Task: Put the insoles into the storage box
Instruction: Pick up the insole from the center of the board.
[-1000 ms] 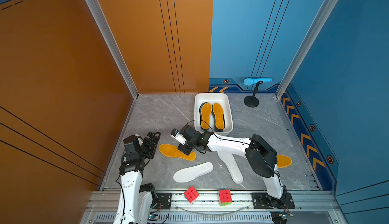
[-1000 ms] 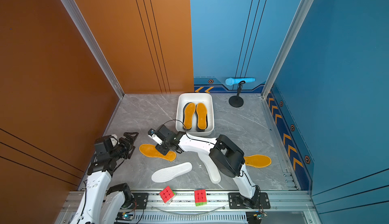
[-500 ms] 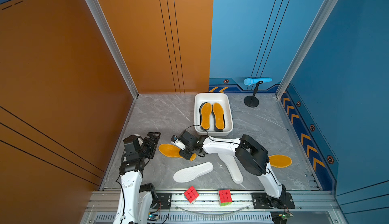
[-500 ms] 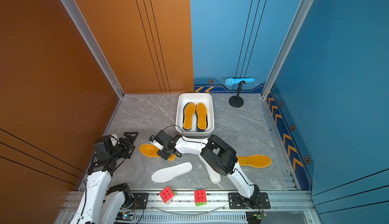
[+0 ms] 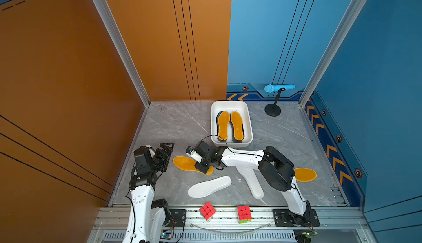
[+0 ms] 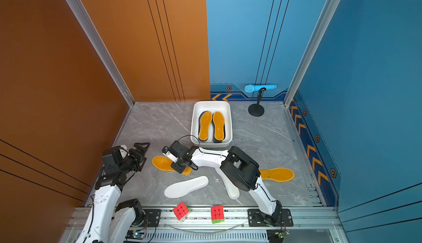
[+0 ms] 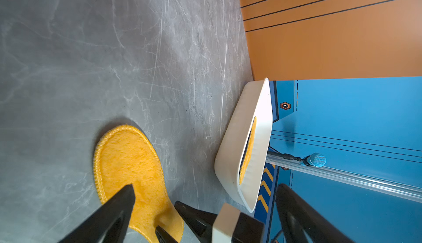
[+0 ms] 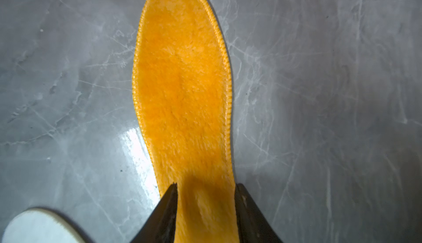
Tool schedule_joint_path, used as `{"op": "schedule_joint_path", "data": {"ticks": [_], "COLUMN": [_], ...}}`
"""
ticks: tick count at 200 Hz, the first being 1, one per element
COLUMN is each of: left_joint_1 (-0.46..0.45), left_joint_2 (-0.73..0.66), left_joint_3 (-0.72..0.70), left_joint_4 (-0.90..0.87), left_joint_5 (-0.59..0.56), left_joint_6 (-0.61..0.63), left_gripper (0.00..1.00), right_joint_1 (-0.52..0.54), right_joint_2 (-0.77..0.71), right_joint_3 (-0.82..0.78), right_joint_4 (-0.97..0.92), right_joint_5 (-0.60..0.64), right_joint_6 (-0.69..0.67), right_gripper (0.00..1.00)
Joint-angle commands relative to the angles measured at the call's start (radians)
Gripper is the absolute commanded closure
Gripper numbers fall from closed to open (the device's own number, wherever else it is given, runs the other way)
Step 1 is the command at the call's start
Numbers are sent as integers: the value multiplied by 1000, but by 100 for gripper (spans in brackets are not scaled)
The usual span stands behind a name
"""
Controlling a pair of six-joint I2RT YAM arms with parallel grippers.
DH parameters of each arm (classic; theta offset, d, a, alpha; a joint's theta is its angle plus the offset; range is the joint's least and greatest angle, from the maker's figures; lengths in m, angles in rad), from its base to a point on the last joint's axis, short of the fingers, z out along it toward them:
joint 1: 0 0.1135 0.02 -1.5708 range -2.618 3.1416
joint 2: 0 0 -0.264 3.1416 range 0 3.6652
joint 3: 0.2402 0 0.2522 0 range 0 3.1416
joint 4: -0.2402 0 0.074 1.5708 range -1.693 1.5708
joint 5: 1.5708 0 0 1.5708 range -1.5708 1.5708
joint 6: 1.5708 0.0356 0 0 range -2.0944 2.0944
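Note:
The white storage box (image 5: pixel 230 103) stands at the back middle and holds two orange insoles (image 5: pixel 223 125) lying on dark ones. On the floor lie an orange insole (image 5: pixel 185 163), two white insoles (image 5: pixel 210 186) (image 5: pixel 252 182) and another orange insole (image 5: pixel 304 174), partly behind the right arm. My right gripper (image 5: pixel 202 167) is down at the heel of the left orange insole (image 8: pixel 182 82). It is open, with one finger on each side of the heel (image 8: pixel 205 185). My left gripper (image 5: pixel 167 148) hovers wide open just left of that insole's toe (image 7: pixel 127 157), holding nothing.
Two Rubik's cubes (image 5: pixel 207 211) (image 5: pixel 244 214) sit on the front rail. A blue microphone on a black stand (image 5: pixel 274 110) is at the back right, beside the box. Orange and blue walls close in the floor on three sides.
My right gripper has come almost straight down onto the orange insole's heel. Its jaws kept the same width. The left arm has not moved.

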State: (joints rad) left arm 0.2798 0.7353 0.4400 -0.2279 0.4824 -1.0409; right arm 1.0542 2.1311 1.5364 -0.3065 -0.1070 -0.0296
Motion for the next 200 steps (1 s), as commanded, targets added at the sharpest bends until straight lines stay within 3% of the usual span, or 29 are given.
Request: {"op": "schedule_joint_path", "data": {"ticks": [1, 143, 200], "left_joint_1": [-7, -16, -19], "left_joint_2": [3, 24, 33], "left_joint_3": [-7, -6, -3], "left_joint_4": [18, 31, 31], "left_joint_5": [-5, -3, -4], "left_joint_6": [-3, -5, -8], "left_gripper": [2, 2, 2], "right_joint_1": [-5, -12, 11], "right_joint_2": [-51, 26, 33], "right_joint_3": [-11, -40, -93], "right_joint_4": [-23, -47, -48], "right_joint_5": [-26, 26, 57], "right_joint_6": [-4, -10, -3], "right_gripper": [56, 56, 63]}}
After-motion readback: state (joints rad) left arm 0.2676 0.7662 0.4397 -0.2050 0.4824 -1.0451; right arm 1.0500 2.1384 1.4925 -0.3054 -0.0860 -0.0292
